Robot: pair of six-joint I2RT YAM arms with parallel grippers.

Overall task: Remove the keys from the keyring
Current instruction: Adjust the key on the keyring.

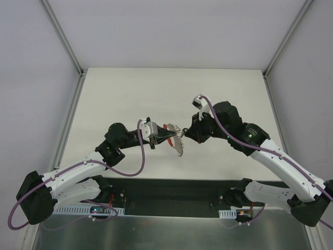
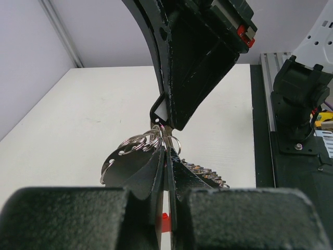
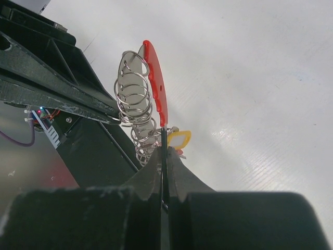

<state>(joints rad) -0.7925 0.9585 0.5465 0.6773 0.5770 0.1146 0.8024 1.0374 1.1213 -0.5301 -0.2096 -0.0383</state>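
Observation:
The keyring (image 1: pixel 169 126), several stacked silver rings with a red plastic piece, hangs in the air between both grippers above the table's middle. More silver rings run below it in a jagged bunch. My left gripper (image 1: pixel 164 138) is shut on the bunch just under the rings (image 2: pixel 138 141), with more rings (image 2: pixel 207 172) fanned to its right. My right gripper (image 1: pixel 182 134) is shut on something small beside the rings, with the red piece (image 3: pixel 156 86) beyond them. The jaws of both grippers (image 2: pixel 167 150) (image 3: pixel 164 151) are closed with only a thin sheet between them.
A small yellow tag (image 3: pixel 179 138) hangs off the bunch by my right fingertips. The white table (image 1: pixel 130 99) lies below, walled in by pale panels and aluminium posts (image 1: pixel 62 36). The right arm's base (image 2: pixel 299 104) stands at the table's near edge.

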